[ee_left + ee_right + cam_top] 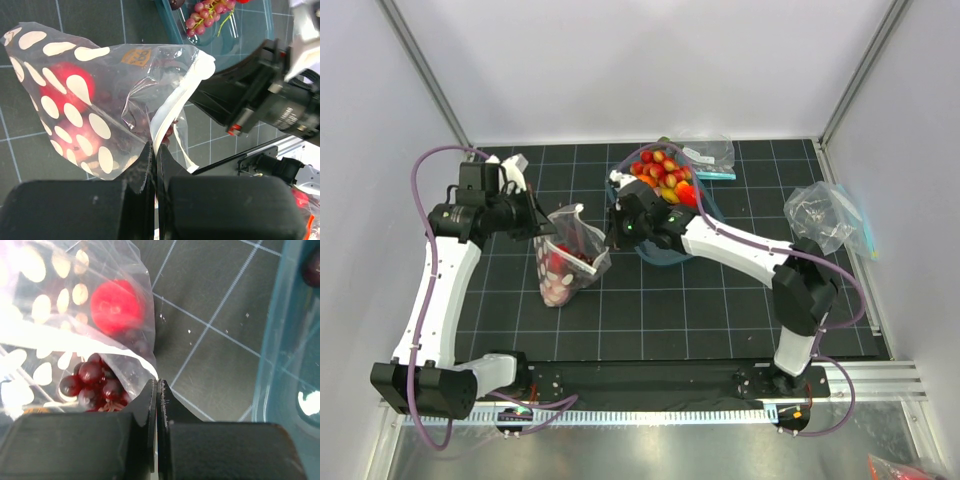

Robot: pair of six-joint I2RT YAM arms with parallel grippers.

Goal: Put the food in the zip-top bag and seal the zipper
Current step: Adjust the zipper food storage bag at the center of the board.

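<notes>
Blue translucent plastic tray (665,258) sits on the black gridded bench (720,300). Its far end is heaped with small red and yellow toy fruits (662,172). A pale red grape bunch (205,15) also lies in the tray.

Clear plastic zip-top bag with large white polka dots (568,258) stands just left of the tray. Its bottom is on the bench and its mouth is up, held between the two arms.

Left claw (542,222) is on the side of the bag away from the tray. Its fingers are pressed together, pinching the white press-seal zipper strip (172,107) at the mouth edge (in the wrist view the strip runs straight into the closed jaws).

Right claw (612,232) is between bag and tray. It is closed to a slit, with the bag's mouth film nipped at the tips.

The two sides of the strip stand apart between the grips, so the mouth is not pressed shut.

Inside the bag, a glossy red round tomato (116,307) lies low down, seen through the dots. A dark purple grape bunch (95,382) lies nearer the mouth, close by the right claw.

A plain clear bag with teal strip (710,152) lies just behind the tray. A crumpled plain clear bag (825,215) lies well to the tray's right.
</notes>
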